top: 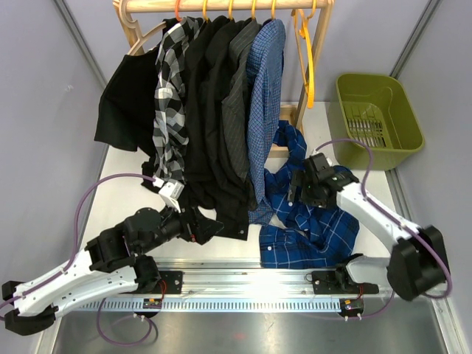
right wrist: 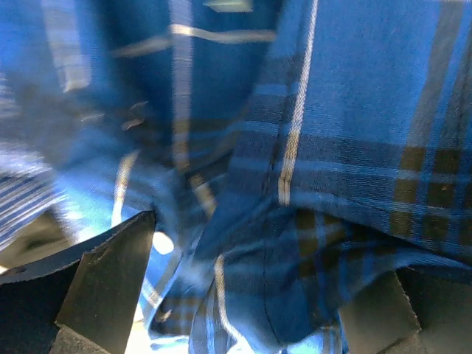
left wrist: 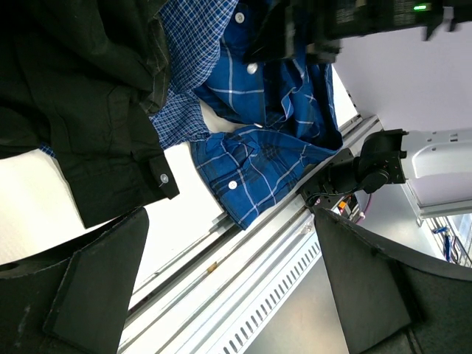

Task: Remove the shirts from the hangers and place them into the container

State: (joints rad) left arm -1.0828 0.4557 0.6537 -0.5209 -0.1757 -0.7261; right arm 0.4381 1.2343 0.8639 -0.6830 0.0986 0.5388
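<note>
Right pincer (top: 299,193) sits low over the dark blue plaid shirt (top: 317,225), which lies crumpled on the white worktop (top: 125,184) in front of the rack (top: 221,6). In the right wrist view its two fingers (right wrist: 103,295) stand wide apart at the lower corners. Blurred blue plaid cloth fills the space between and beyond them, with nothing clamped. One end of this shirt lies near the front metal rail (top: 243,284), and the other bunches up toward the foot of the rack.

Left pincer (left wrist: 232,287) is spread wide as well. It hangs near the lower hem of the hanging clothes and holds nothing. Its wrist view looks past a black cuff with a button (left wrist: 161,178) toward the blue shirt on the worktop.

Six shirts hang in a row from the wooden rack, the leftmost on a pale hanger and the others on orange hangers. From left to right they are a black one (top: 129,103), a black-and-white plaid (top: 169,96), two more black ones (top: 206,110), a charcoal pinstripe (top: 240,110) and a lighter blue fine check (top: 265,88). One bare orange hanger (top: 306,66) dangles at the right end of the bar.

The olive-green basket (top: 402,118) stands at the far right of the worktop, close to the blue plaid shirt, and its slotted bottom is showing.
</note>
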